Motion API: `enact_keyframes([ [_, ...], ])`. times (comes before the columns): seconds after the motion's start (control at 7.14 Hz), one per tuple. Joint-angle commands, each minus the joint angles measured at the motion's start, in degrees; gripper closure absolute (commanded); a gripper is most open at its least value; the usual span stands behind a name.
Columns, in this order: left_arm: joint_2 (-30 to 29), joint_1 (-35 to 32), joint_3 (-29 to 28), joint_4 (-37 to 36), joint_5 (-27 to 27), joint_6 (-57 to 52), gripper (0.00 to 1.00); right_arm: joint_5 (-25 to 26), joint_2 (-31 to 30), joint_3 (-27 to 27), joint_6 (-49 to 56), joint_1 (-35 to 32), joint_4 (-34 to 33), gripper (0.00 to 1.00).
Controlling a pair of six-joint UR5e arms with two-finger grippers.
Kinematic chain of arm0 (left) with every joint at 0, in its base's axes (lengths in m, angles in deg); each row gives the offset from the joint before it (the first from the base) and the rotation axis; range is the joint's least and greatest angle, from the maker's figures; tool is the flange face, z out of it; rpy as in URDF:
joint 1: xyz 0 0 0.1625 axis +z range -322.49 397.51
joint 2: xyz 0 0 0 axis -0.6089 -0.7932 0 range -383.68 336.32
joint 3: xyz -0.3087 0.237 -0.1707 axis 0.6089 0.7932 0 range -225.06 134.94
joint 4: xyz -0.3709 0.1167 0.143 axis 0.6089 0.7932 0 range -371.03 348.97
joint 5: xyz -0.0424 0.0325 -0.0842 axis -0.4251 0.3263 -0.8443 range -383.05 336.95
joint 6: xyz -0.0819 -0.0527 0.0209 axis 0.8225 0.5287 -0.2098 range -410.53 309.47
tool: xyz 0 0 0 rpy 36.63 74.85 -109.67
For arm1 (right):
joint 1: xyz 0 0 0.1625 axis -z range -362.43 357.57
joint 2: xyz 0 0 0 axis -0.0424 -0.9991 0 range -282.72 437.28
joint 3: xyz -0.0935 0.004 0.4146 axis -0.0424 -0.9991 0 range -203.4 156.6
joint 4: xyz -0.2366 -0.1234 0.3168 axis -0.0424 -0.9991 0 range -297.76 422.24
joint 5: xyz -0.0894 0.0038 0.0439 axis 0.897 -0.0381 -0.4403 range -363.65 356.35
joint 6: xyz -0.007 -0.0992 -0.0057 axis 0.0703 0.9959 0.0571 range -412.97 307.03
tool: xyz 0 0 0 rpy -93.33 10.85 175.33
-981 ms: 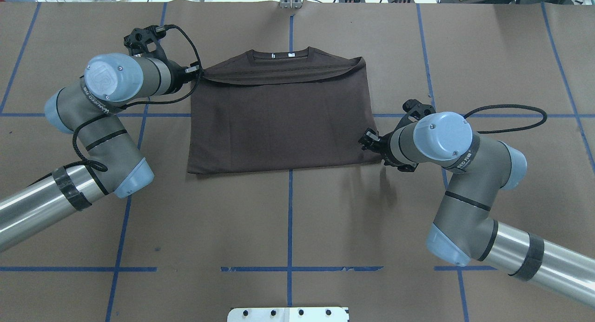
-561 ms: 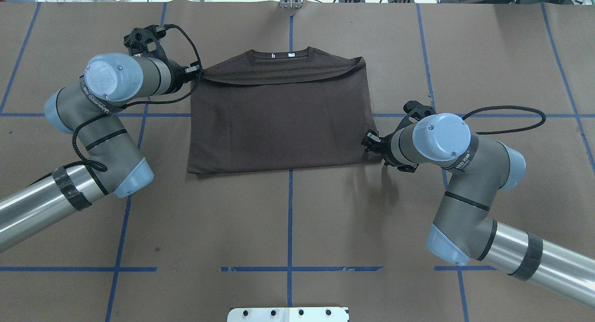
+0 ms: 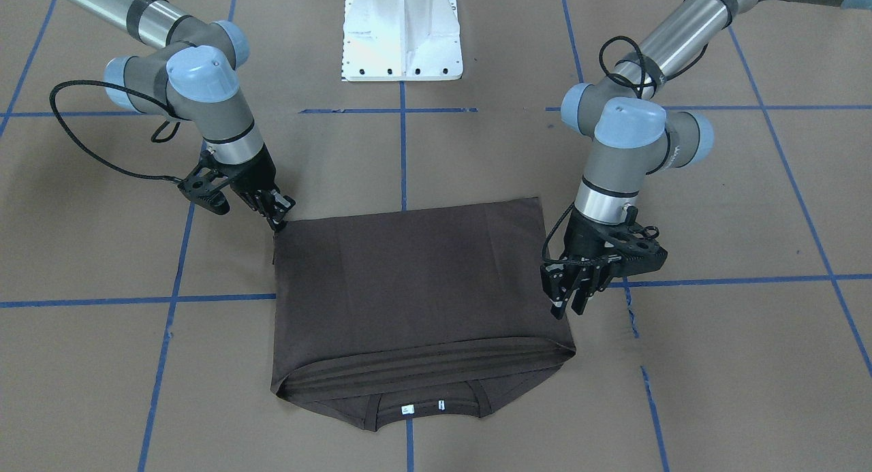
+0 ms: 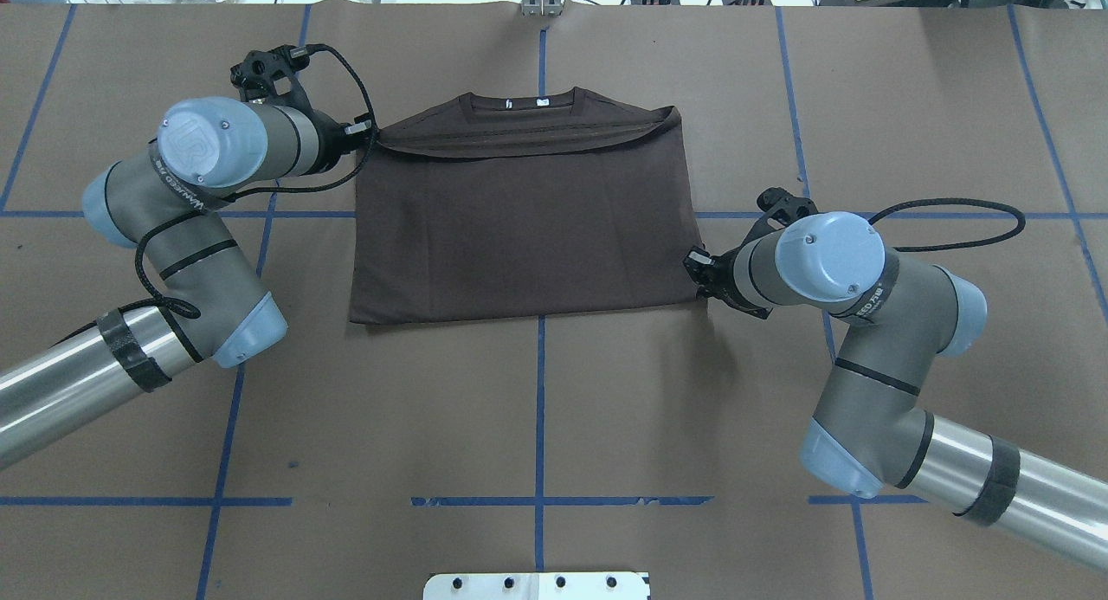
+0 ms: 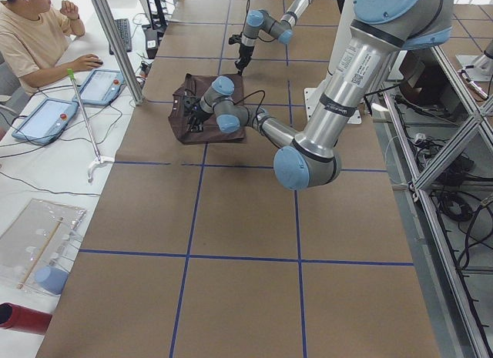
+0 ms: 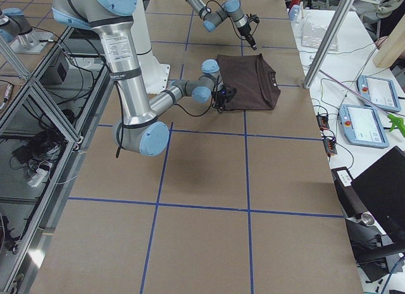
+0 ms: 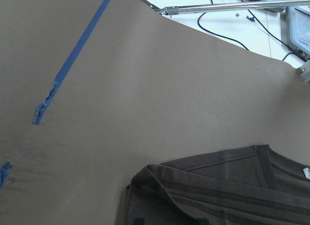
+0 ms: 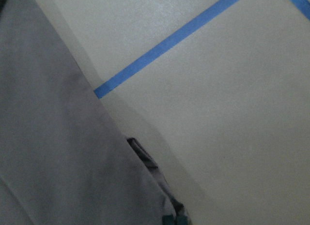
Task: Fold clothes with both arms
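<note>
While both point down at the T-shirt (image 4: 519, 228) | left gripper (image 3: 569, 308) parted beside shoulder fold | right gripper (image 3: 278, 218) seemingly pinching corner

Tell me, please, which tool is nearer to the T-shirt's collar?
Left. The left tool is at the T-shirt corner beside the collar; the right tool is at the diagonally opposite corner.
</note>
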Motion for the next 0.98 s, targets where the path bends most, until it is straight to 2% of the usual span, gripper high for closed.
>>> enact_keyframes([
  [0.0,-0.32,0.08,2.31,-0.06,-0.25,0.31,0.56,0.0,-5.87,11.18,-7.91,3.14,-0.31,1.0],
  [0.14,-0.41,0.34,3.2,0.63,-1.47,0.22,0.58,-0.08,-10.0,19.18,-12.65,8.92,-0.92,1.0],
  [0.28,-0.15,0.86,5.03,0.64,-5.48,0.4,0.58,-0.26,-15.52,25.79,-12.88,15.41,-1.01,1.0],
  [0.42,0.03,1.39,5.57,0.64,-6.3,0.4,0.58,-1.74,-20.01,31.6,-12.88,20.79,-0.93,1.0],
  [0.7,0.73,1.74,9.6,0.37,-6.66,5.28,0.56,-1.93,-22.95,32.27,-12.79,28.89,-0.93,1.0],
  [0.84,2.48,2.53,11.54,0.37,-9.62,8.71,0.31,-1.67,-22.78,32.44,-12.88,29.54,-0.93,0.02],
])
